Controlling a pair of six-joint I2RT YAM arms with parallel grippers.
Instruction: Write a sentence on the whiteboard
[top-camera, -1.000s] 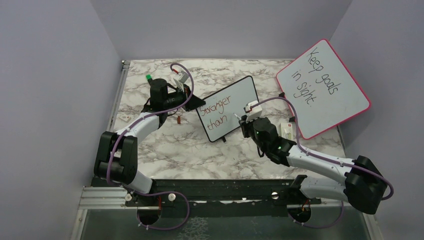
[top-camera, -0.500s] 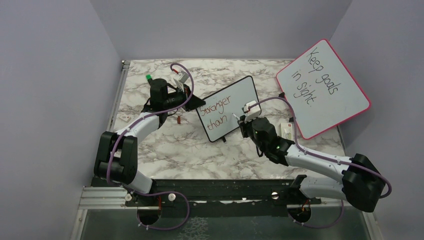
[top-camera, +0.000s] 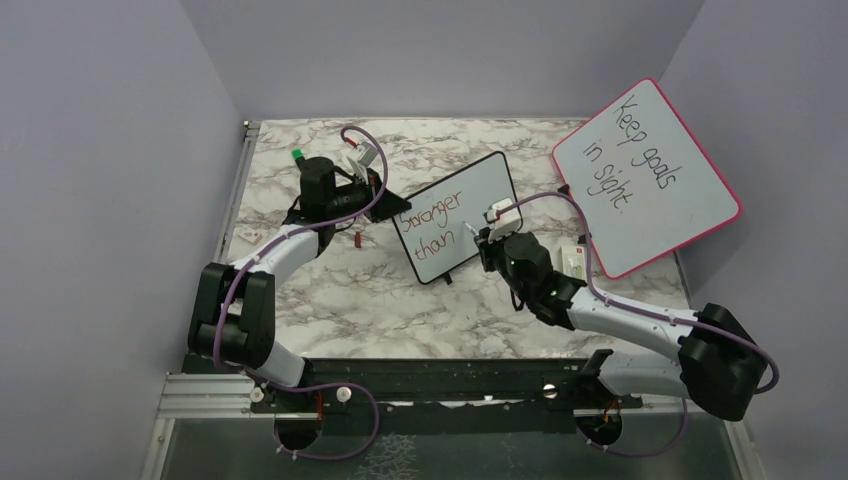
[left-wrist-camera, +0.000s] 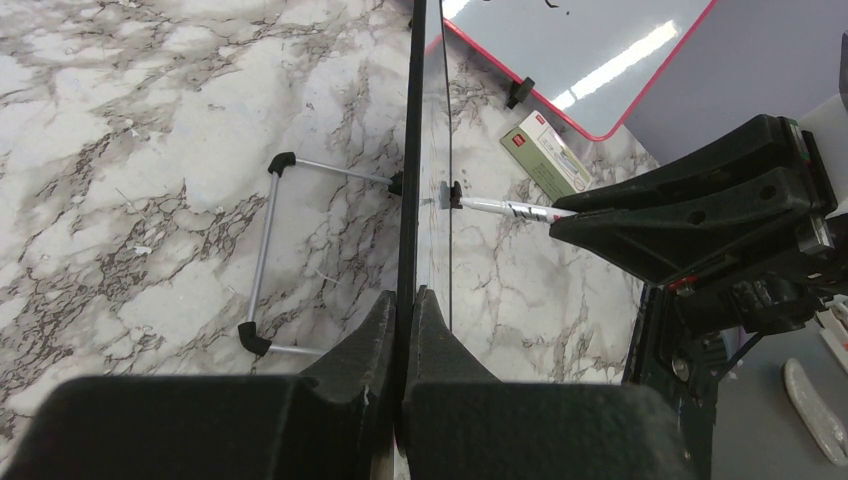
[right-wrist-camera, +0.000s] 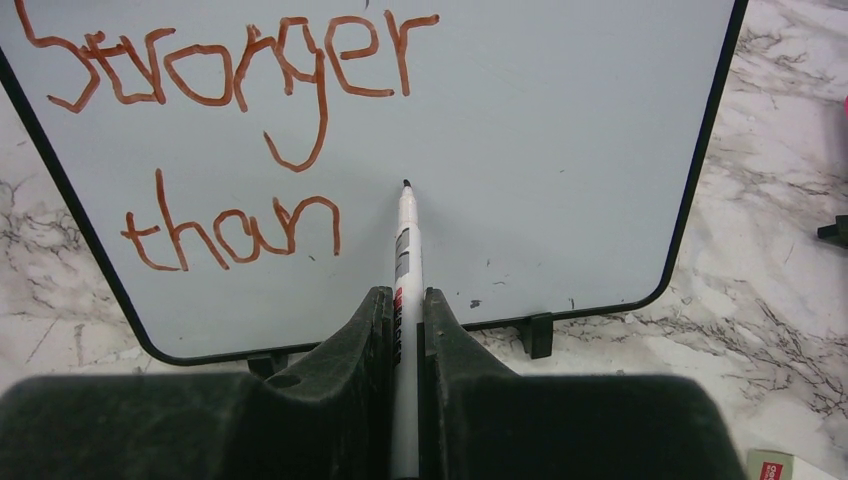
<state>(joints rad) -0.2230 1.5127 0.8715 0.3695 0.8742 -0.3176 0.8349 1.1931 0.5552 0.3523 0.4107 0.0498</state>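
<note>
- Right tool (right-wrist-camera: 400, 312), clamped on the marker (right-wrist-camera: 407, 235), has edged left toward the whiteboard (top-camera: 470, 195).
- Left tool (left-wrist-camera: 405, 305) pinches the whiteboard's edge, steadying it where it stands on the worktop (top-camera: 330, 290).
- Sentence (right-wrist-camera: 225, 75) reads "Stronger than"; writing is under way, and the next word calls for light tip contact right of "than".

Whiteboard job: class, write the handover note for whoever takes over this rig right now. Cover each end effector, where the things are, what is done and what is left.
Grips: the left end effector is shut on the side edge of the small rectangular black-framed whiteboard, which stands on the grey-veined marble table. The right end effector is shut on the slim white marker, with its tip at the board face just right of "than".
Done: the reddish-brown handwritten sentence reads "Stronger than" in two lines.
Left: the words after "than". There is bare board to the right of it.
</note>
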